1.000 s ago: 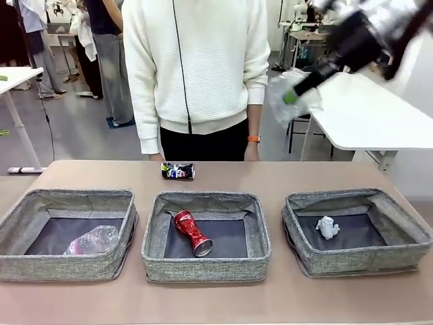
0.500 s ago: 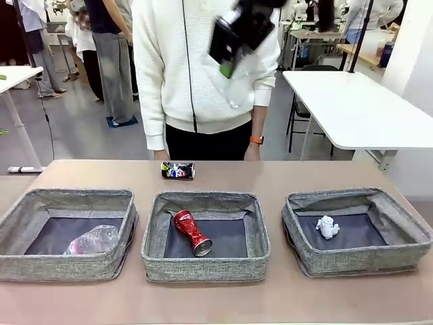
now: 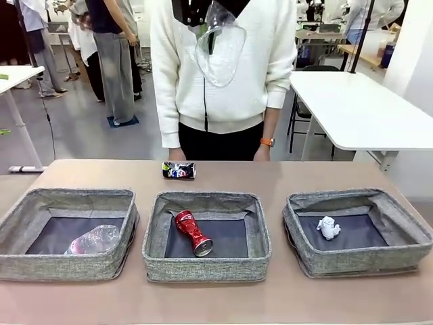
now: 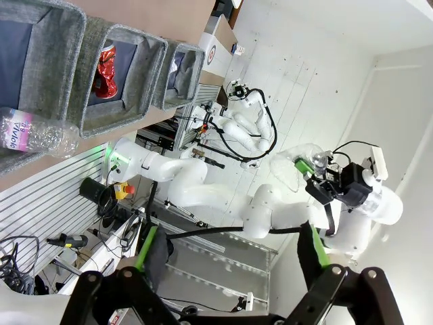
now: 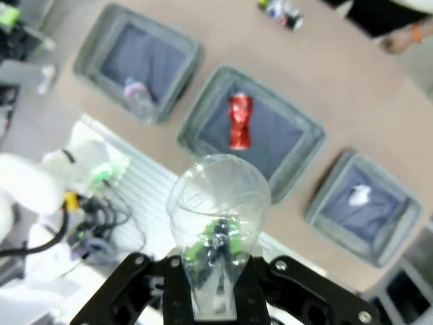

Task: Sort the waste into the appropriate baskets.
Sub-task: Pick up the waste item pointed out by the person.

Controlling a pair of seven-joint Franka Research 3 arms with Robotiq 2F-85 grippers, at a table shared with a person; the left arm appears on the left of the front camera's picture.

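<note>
High over the table's near side, my right gripper (image 3: pixel 207 27) (image 5: pixel 215 247) is shut on the clear plastic cup (image 3: pixel 219 46) (image 5: pixel 218 200), in front of the person's chest. My left gripper (image 4: pixel 230 250) stands open with nothing in it, pointing away from the table. Three grey baskets sit in a row. The left basket (image 3: pixel 67 198) holds a plastic bottle (image 3: pixel 93 239), the middle basket (image 3: pixel 206 268) a red can (image 3: pixel 193 232), and the right basket (image 3: pixel 353 263) a white paper wad (image 3: pixel 327 227). A dark printed can (image 3: pixel 178 170) lies on the table behind the middle basket.
A person in a white sweater (image 3: pixel 223 81) stands at the far edge, hands hanging at the table edge. A white table (image 3: pixel 358 108) stands off to the far right. Bare tabletop lies in front of and behind the baskets.
My right arm has swung from the upper right toward the upper middle, carrying the cup high above the table. The person has shifted slightly to the right.
</note>
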